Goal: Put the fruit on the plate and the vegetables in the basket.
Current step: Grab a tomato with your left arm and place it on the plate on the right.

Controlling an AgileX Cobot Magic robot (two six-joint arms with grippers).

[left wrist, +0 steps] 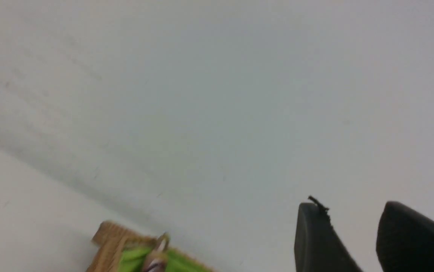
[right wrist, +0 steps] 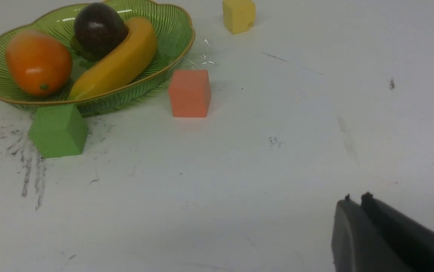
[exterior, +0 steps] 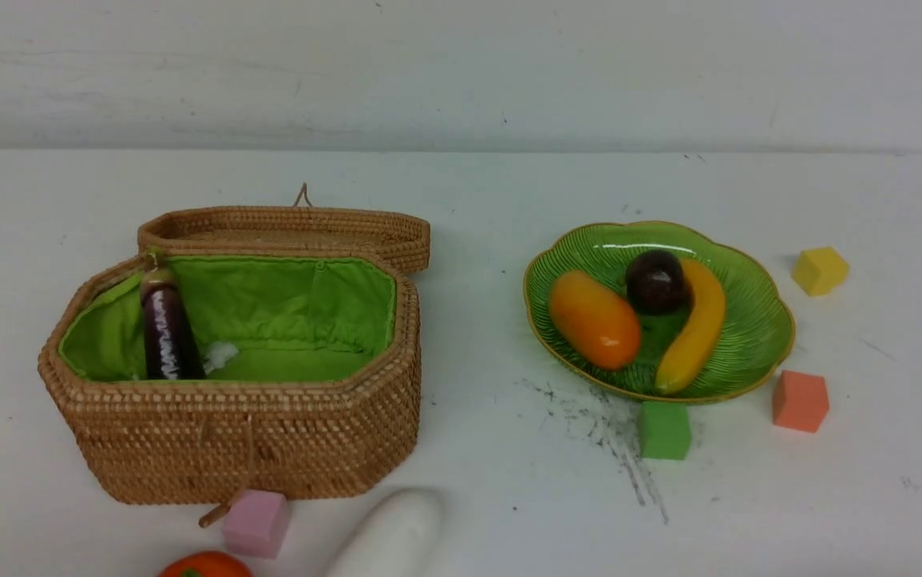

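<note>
A: Only the wrist views catch the grippers: left gripper (left wrist: 353,213) spread, right gripper (right wrist: 356,199) pressed together.

B: Front view: eggplant (exterior: 166,332) inside the basket (exterior: 268,449); at its three o'clock, mango (exterior: 594,319), banana (exterior: 697,327) and maroon ball (exterior: 656,280) on the plate (exterior: 758,320). White vegetable (exterior: 393,533) and orange-red fruit (exterior: 206,565) are cut off at six o'clock.

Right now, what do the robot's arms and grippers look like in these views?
Only finger ends show, in the wrist views. The left gripper has matte black, rounded fingers, one with a small frayed bit at its tip. The right gripper has dark grey-black fingers with small nubs at the tips. No arms, cables or markings are visible.
</note>
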